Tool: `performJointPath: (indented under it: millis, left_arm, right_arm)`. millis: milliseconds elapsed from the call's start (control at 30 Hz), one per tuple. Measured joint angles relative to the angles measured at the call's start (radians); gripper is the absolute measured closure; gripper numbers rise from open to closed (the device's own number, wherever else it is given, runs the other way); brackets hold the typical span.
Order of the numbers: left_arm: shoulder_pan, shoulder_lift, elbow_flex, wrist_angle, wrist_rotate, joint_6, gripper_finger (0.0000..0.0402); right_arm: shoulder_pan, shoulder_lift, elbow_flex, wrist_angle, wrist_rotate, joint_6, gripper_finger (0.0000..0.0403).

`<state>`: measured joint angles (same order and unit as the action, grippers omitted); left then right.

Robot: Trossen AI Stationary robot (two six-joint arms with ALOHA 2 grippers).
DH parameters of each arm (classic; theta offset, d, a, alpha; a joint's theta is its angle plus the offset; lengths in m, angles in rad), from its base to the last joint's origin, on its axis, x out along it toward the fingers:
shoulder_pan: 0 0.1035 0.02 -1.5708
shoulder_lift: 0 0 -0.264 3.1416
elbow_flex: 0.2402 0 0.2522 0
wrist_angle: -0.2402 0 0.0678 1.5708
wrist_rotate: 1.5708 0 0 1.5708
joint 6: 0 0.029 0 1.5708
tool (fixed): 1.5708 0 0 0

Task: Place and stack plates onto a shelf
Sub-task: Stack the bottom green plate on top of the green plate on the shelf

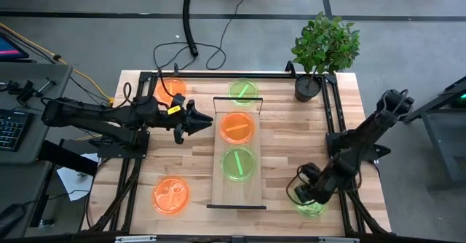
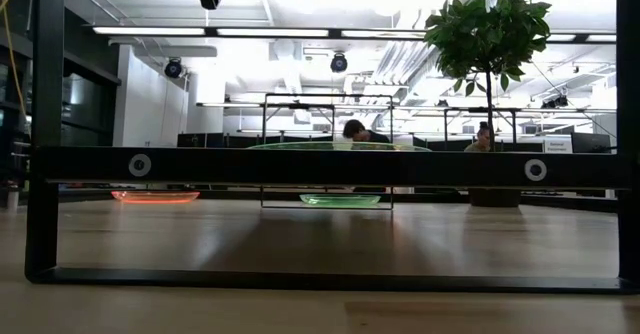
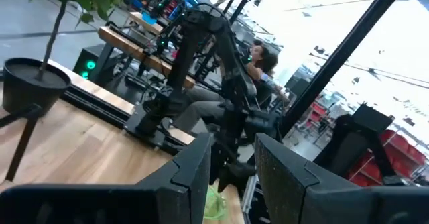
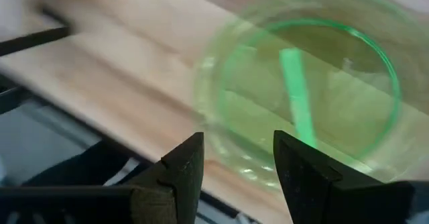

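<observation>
Green plastic fills the right wrist view: a plate (image 4: 301,90) lies on the table just ahead of the right gripper (image 4: 234,163), whose fingers stand apart with nothing between them. On the shelf (image 1: 237,188) sit an orange plate (image 1: 237,127) and a green plate (image 1: 238,163), beyond the tips of the left gripper (image 1: 206,119). Its fingers (image 3: 194,177) are slightly parted and empty. Two more orange plates (image 1: 170,196) and another green one (image 1: 243,91) rest on the table.

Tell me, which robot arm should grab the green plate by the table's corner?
The right one, probably. The right gripper is open and hovers right over that green plate, while the left gripper is far off beside the shelf.
</observation>
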<state>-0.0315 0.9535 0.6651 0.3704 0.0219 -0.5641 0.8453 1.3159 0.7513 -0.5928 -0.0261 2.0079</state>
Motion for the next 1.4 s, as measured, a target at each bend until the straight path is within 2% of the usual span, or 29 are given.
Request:
performJointPath:
  millis: [167,500,700,833,1133,1267,1400]
  left_arm:
    - [0.0,0.0,0.0,0.0,-0.001,0.008,0.0295]
    - [0.0,0.0,0.0,0.001,-0.005,0.01,0.0295]
    - [0.0,0.0,0.0,0.001,-0.01,0.011,0.0295]
    - [0.0,0.0,0.0,0.001,-0.024,0.011,0.0295]
    - [0.0,0.0,0.0,0.001,-0.038,0.011,0.0295]
    - [0.0,0.0,0.0,0.001,-0.038,0.011,0.0295]
    - [0.0,0.0,0.001,0.001,-0.038,0.011,0.0295]
  right_arm:
    - [0.01,0.1,0.0,-0.007,-0.02,0.058,0.0242]
    - [-0.009,0.222,0.0,-0.022,-0.058,0.055,0.0242]
    - [-0.083,0.264,0.005,-0.061,-0.052,0.031,0.0242]
    - [-0.183,0.261,0.003,-0.084,0.045,-0.083,0.0242]
    - [-0.419,0.239,-0.002,-0.022,0.169,-0.493,0.0242]
    - [-0.48,0.14,-0.005,-0.013,0.206,-0.656,0.0242]
    - [-0.489,-0.005,-0.004,-0.127,0.224,-0.725,0.0242]
